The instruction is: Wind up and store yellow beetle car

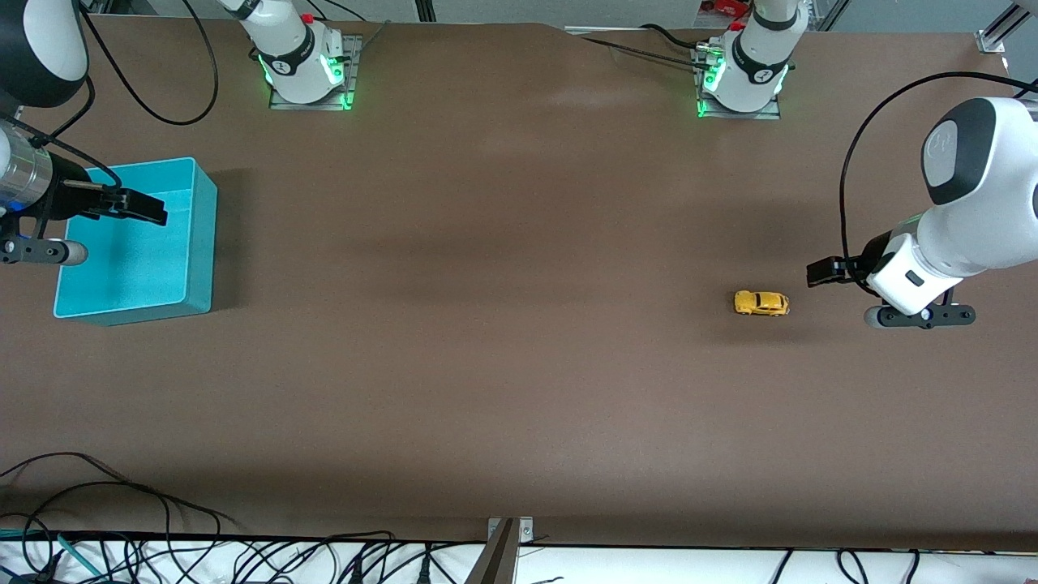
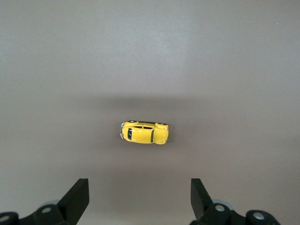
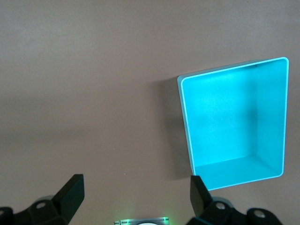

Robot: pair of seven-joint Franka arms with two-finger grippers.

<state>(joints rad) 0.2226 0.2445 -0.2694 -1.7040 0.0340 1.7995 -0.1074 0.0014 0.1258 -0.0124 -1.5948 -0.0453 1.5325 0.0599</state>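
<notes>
1. While the right gripper (image 1: pixel 158 212) hangs in the air over the turquoise bin (image 1: pixel 199 243), its fingers (image 3: pixel 70 194) stand spread apart and hold nothing.
2. That bin sits on the brown table (image 1: pixel 503 324) at the right arm's end; it is open-topped, and the right wrist view looks down into it (image 3: pixel 234 131) and shows only its bare floor.
3. Toward the left arm's end of the table, the yellow beetle car (image 1: pixel 761 302) rests on its wheels on the bare tabletop, well apart from the bin.
4. In the left wrist view the car (image 2: pixel 144 132) lies crosswise between the lines of the two fingers (image 2: pixel 77 199), touching neither.
5. Above the table just beside the car, the left gripper (image 1: pixel 823 272) hovers with its fingers wide apart and empty.
</notes>
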